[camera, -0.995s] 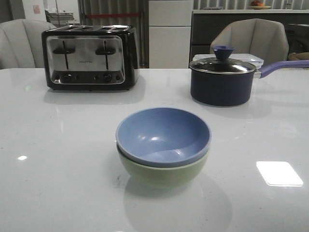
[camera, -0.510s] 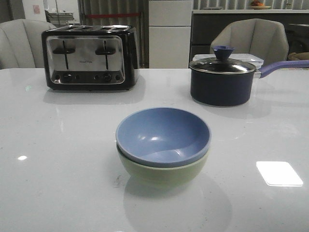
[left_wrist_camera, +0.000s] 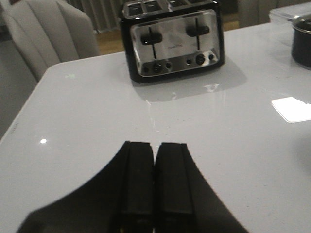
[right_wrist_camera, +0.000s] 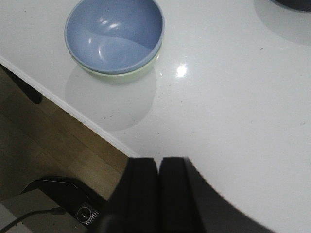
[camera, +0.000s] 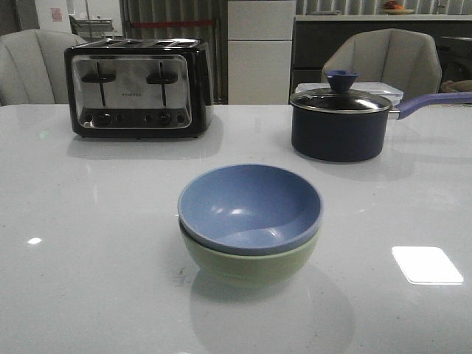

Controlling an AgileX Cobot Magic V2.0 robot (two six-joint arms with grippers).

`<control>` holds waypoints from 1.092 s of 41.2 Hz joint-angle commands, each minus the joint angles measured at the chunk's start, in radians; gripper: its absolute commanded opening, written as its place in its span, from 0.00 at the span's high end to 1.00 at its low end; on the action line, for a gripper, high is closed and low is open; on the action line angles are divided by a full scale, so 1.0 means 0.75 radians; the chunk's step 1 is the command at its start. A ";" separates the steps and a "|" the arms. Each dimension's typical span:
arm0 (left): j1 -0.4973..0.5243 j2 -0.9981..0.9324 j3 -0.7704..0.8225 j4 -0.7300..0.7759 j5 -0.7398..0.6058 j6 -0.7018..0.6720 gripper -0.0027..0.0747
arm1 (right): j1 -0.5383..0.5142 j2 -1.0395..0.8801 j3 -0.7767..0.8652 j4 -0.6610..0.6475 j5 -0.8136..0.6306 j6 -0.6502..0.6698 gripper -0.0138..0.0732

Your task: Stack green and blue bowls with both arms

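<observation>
The blue bowl [camera: 249,206] sits nested inside the green bowl [camera: 251,264] near the middle front of the white table; only the green bowl's rim and lower wall show. The stack also shows in the right wrist view, blue bowl [right_wrist_camera: 114,34] in green bowl [right_wrist_camera: 121,74], close to the table's edge. My left gripper [left_wrist_camera: 155,145] is shut and empty over bare table, facing the toaster. My right gripper [right_wrist_camera: 158,161] is shut and empty, apart from the bowls, over the table edge. Neither arm shows in the front view.
A black and chrome toaster [camera: 136,87] stands at the back left, also in the left wrist view [left_wrist_camera: 172,40]. A dark navy lidded pot [camera: 340,122] with a purple handle stands at the back right. Chairs stand behind the table. The table's front edge [right_wrist_camera: 73,109] drops to wooden floor.
</observation>
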 commanded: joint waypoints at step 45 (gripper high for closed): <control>0.128 -0.212 0.329 0.018 -0.564 -0.225 0.84 | -0.006 0.002 -0.032 0.004 -0.073 -0.002 0.78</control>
